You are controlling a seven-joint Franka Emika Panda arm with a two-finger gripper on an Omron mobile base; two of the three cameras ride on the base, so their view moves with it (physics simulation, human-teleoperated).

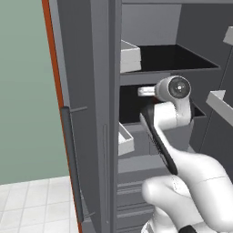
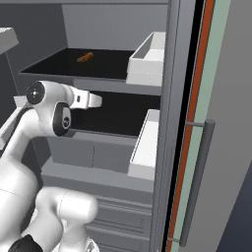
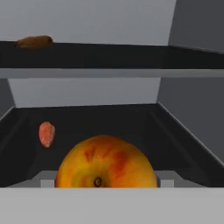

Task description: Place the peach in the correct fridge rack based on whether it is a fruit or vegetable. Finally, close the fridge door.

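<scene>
- The grey fridge stands open; inside it the upper wide flat black fridge rack (image 2: 64,66) with a pale grey front strip carries one small brown oblong thing (image 2: 85,57), lying flat toward the back.
- The lower black rack (image 3: 109,120), just under the upper rack, holds a small reddish-pink fruit (image 3: 47,134) at its left side in the hand view.
- White bins (image 2: 147,59) hang on the inner face of the tall dark-grey fridge door (image 2: 177,123), level with the two racks.
- The round orange-yellow peach (image 3: 106,162) with red blush sits between the fingers of the white two-finger gripper (image 2: 96,101), at the front edge of the lower rack.
- Its dark stem dimple points toward the hand camera; being round, the peach shows no long axis.
- The gripper is closed on the peach and holds it.
</scene>
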